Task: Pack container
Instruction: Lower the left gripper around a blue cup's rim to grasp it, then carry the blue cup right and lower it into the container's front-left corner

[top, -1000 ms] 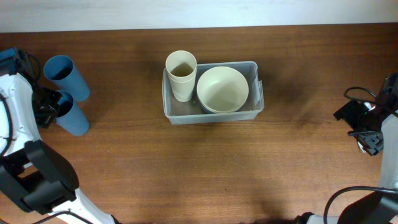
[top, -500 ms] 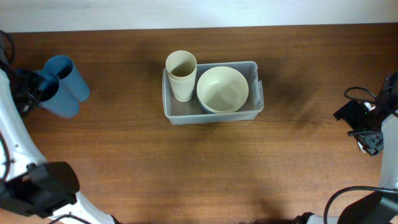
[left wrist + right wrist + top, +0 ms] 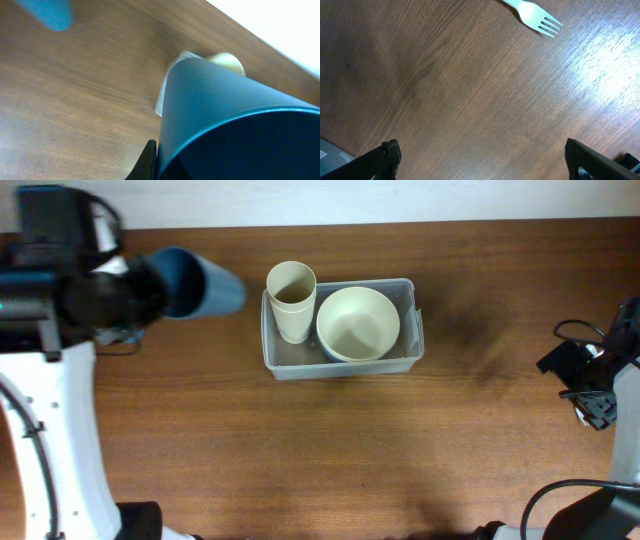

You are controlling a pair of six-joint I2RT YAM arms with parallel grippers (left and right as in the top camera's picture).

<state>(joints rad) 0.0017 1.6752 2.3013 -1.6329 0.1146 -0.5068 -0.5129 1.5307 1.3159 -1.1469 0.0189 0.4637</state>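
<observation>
Container (image 3: pixel 340 369): grey plastic bin resting mid-table (image 3: pixel 300 460), long side running left to right.
Cream cup (image 3: pixel 291 300): upright inside the container, at its left end.
Cream bowl (image 3: pixel 358 323): inside the container, just right of the cream cup.
Left gripper (image 3: pixel 155 292): left of the container, clamped on the wide end of the blue cup.
Blue cup (image 3: pixel 205 283): held on its side, narrow base pointing at the container, near but apart.
Second blue cup (image 3: pixel 47 12): blurred, apart from the container.
Right gripper (image 3: pixel 480 170): well right of the container, jaws wide, nothing between.
Fork (image 3: pixel 532 15): white, flat on the table; place relative to the container cannot be told.
</observation>
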